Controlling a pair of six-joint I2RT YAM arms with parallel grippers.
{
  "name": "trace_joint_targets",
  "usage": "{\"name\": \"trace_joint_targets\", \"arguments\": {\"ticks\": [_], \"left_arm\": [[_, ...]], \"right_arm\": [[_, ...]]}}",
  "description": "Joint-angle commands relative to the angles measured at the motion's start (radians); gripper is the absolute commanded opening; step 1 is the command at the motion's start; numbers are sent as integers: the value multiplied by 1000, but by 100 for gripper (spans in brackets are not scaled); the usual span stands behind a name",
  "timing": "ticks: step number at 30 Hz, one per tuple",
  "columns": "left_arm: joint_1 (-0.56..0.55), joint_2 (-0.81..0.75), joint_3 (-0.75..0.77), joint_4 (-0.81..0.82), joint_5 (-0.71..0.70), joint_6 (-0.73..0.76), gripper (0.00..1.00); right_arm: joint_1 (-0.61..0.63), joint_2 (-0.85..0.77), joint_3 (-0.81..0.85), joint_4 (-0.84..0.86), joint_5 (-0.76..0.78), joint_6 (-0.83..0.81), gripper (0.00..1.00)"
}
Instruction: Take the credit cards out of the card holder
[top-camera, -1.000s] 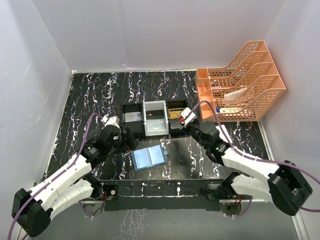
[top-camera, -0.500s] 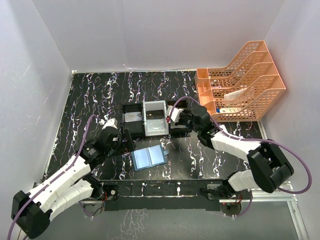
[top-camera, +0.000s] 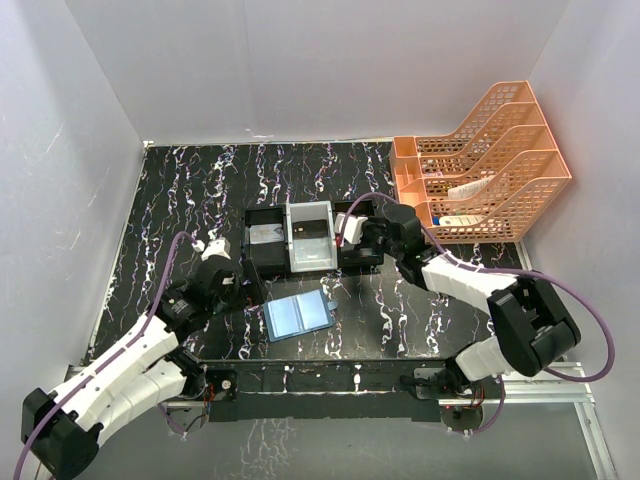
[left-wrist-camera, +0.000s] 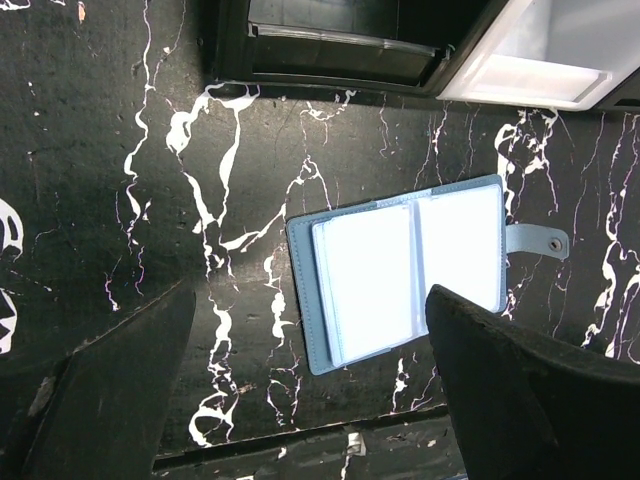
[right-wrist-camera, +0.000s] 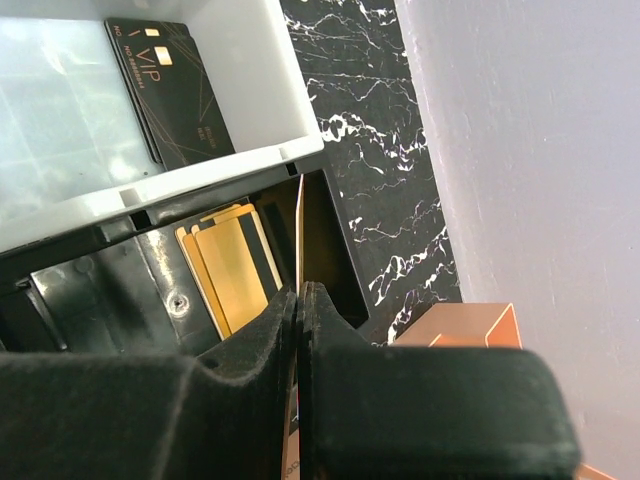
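Observation:
The blue card holder (top-camera: 298, 315) lies open on the black marbled table, pale inner pockets up; the left wrist view shows it (left-wrist-camera: 410, 270) with its snap tab (left-wrist-camera: 540, 242). My left gripper (top-camera: 252, 283) is open and empty just left of it, its fingers (left-wrist-camera: 110, 390) wide apart above the table. My right gripper (top-camera: 347, 238) is over the tray's right compartment, shut on a thin gold-tan credit card (right-wrist-camera: 300, 230) seen edge-on. Gold cards (right-wrist-camera: 228, 265) lie in that compartment. Dark cards (right-wrist-camera: 170, 90) lie in the white middle one. A silver-grey card (top-camera: 265, 233) lies in the left one.
The black-and-white three-compartment tray (top-camera: 290, 212) stands mid-table behind the holder. An orange tiered file rack (top-camera: 480, 170) fills the back right corner. Grey walls close in on three sides. The table's front edge (left-wrist-camera: 300, 440) runs just below the holder.
My right gripper has turned with the card over the tray's right compartment. My left arm has drawn back slightly to the lower left. The holder has not moved.

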Motion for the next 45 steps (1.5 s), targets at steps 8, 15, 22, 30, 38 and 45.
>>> {"name": "trace_joint_targets", "arguments": {"ticks": [8,15,22,30,38,45], "left_arm": [[-1,19,13,-7,12,8,99],[-1,24,2,10,34,13,99],[-1,58,14,2,36,16,99],[-1,57,9,10,38,15,99],[-1,77,7,27,50,13,99],[-1,79,9,18,49,18,99]], "right_arm": [[-29,122,110,6,-86,-41,0],[-91,218,172,-23,-127,-73,0],[-91,316,256,-44,-131,-100,0],[-86,420,298,-66,-71,-129,0],[-84,413,304,-145,-81,-135,14],[-84,377,322,-237,-113,-134,30]]}}
